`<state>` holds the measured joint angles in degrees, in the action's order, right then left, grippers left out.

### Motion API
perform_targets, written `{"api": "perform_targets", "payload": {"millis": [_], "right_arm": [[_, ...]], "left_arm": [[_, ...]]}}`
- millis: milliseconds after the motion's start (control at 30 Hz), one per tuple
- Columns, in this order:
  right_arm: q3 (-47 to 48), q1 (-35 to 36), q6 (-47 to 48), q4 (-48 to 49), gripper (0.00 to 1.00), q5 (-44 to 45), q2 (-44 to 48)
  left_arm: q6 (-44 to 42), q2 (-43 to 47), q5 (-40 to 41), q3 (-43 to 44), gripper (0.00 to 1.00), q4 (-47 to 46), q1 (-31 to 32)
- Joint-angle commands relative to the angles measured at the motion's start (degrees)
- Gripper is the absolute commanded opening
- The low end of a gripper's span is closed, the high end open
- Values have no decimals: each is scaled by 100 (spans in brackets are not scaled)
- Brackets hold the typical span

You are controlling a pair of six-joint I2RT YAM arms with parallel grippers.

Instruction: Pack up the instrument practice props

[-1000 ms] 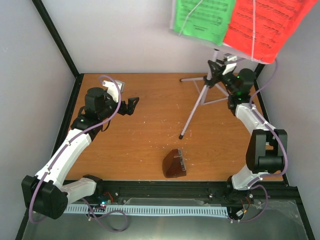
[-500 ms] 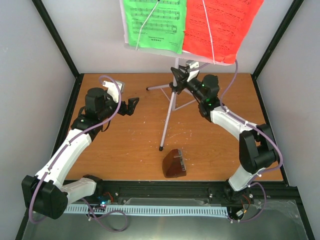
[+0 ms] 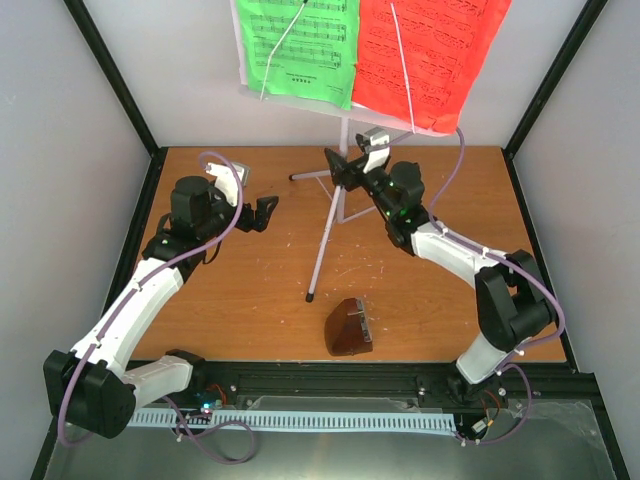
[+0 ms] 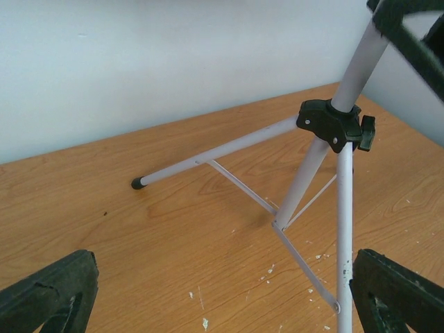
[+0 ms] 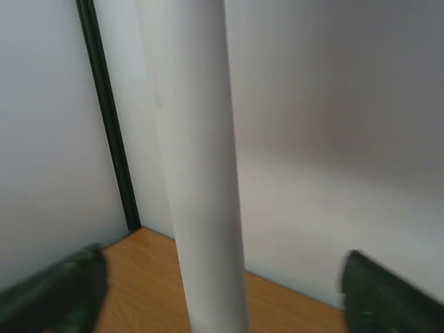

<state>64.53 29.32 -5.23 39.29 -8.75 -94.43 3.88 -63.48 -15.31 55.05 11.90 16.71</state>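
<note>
Evenly, softly lit from above in the overhead view, with only faint shadows on the worktop (image 3: 250, 290). Bright and slightly washed on the music sheets (image 3: 400, 50) at top centre. Sharp in the left wrist view except for the slightly blurred right hand at top right. Softer in the right wrist view: out of focus on the close stand pole (image 5: 201, 173), smeared on the right hand fingers (image 5: 388, 298) in the lower corners, grey shade at upper right.

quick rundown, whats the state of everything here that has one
music stand: standing, tripod legs spread, carrying both sheets
green music sheet: up on the stand, flat
red music sheet: up on the stand beside the green one
metronome: on the table, untouched, apart from the stand
left end effector: open, empty
right end effector: open, fingers either side of the stand's pole
</note>
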Motion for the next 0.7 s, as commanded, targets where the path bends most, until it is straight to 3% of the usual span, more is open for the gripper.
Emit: {"api": "perform_targets", "payload": {"millis": [0,167,300,400,533,667], "right_arm": [[-607,56,-317,434,99,387,370],[-1785,-37,-384,556,100,1318,939],[-2444,-818,-1076,-6,100,1674,1560],[-2586,-1804,-1864,-837,100,1364,2076],[-1935,-3126,-2871,-2392,100,54,2792],[-1208,-3666,-2956,-3226,100,-521,3600]], "left_arm": [[-26,51,30,-21,99,-85,-27],[-87,371,586,-181,99,-223,-27],[-38,667,776,-426,100,-685,-27],[89,670,806,-432,100,-728,-28],[161,557,862,-351,99,-634,-30],[88,544,897,-320,99,-569,-33]]}}
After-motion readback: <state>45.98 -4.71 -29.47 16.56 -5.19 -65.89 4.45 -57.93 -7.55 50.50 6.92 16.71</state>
